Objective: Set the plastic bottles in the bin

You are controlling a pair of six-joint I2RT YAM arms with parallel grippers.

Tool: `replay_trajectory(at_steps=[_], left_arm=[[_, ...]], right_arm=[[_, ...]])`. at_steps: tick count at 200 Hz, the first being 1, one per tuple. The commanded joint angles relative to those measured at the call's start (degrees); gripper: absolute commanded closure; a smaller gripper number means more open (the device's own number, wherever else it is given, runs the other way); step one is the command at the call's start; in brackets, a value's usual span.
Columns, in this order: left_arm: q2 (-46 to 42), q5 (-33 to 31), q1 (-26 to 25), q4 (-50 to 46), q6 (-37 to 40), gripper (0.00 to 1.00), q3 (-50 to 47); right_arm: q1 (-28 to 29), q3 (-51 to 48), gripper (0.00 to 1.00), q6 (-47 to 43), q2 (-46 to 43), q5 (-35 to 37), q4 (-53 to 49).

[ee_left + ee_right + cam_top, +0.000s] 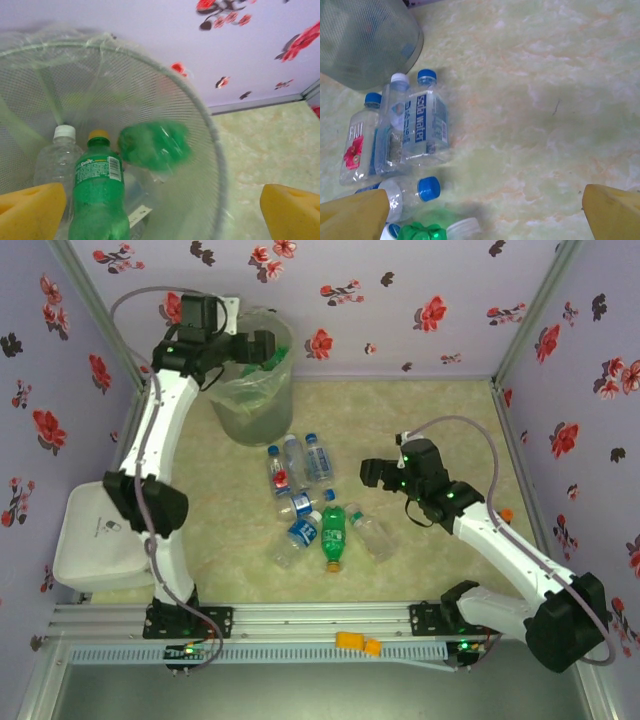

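Tabletop [440,430]: pale green-beige, marbled. Bin [250,410] stood upright near the far left corner. Seven plastic bottles [305,503] lay on their sides in a loose cluster about the tabletop's middle, well apart from the right edge. Far row, side by side: red-flower bottle [279,472], white-capped clear bottle [295,453], soda water bottle [318,460]. Nearer: blue-capped clear bottle [300,506], blue-labelled bottle [299,536], green bottle [333,535], clear bottle [373,534] just beside it. Small orange item [506,513] at the right edge, too small to identify.

Clear bottles [318,460] lie beside the upright mesh bin [245,410] holding a green bottle [97,195].
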Motion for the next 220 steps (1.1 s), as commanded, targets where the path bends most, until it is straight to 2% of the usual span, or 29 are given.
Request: replay_trajectory(at_steps=[1,32,58,87,124,155,179,193,220], left_arm=[[-12.1,0.1,-2.9,8.5,-0.3,0.00,-10.3],[-27.9,-0.1,-7.7,24.0,-3.5,0.00,-33.9],[-38.4,-0.2,-11.5,35.6,-7.9,0.00,-51.7],[-43.8,-2.8,-15.5,38.7,-13.2,0.00,-64.7],[-42.9,-7.4,-22.6,43.7,-18.8,0.00,-77.2],[-38.3,-16.3,-27.8,53.0,-33.8,0.00,-87.3],[-33.3,-17.1,-29.8,60.8,-42.2,0.00,-91.0],[-31.3,-16.8,-30.7,61.9,-42.5,0.00,-90.1],[-29.0,-15.8,-31.1,57.7,-39.2,0.00,-85.4]], right_arm=[[0.4,-1.7,0.00,-1.3,-1.0,-4.2,-4.6],[0.5,-4.4,0.00,-1.0,-2.5,-9.3,-8.3],[0.5,-7.4,0.00,-1.0,-5.4,-10.8,-9.7],[1.3,-9.2,0.02,0.2,-4.7,-13.0,-12.1],[5.5,-9.4,0.05,0.9,0.1,-13.4,-14.2],[8.4,-8.3,0.08,0.6,3.5,-8.7,-16.9],[9.9,-9.1,0.10,0.9,4.2,-6.7,-16.9],[10.6,-9.4,0.12,1.0,4.5,-6.8,-17.0],[11.5,-10.3,0.15,1.2,5.6,-5.3,-17.3]])
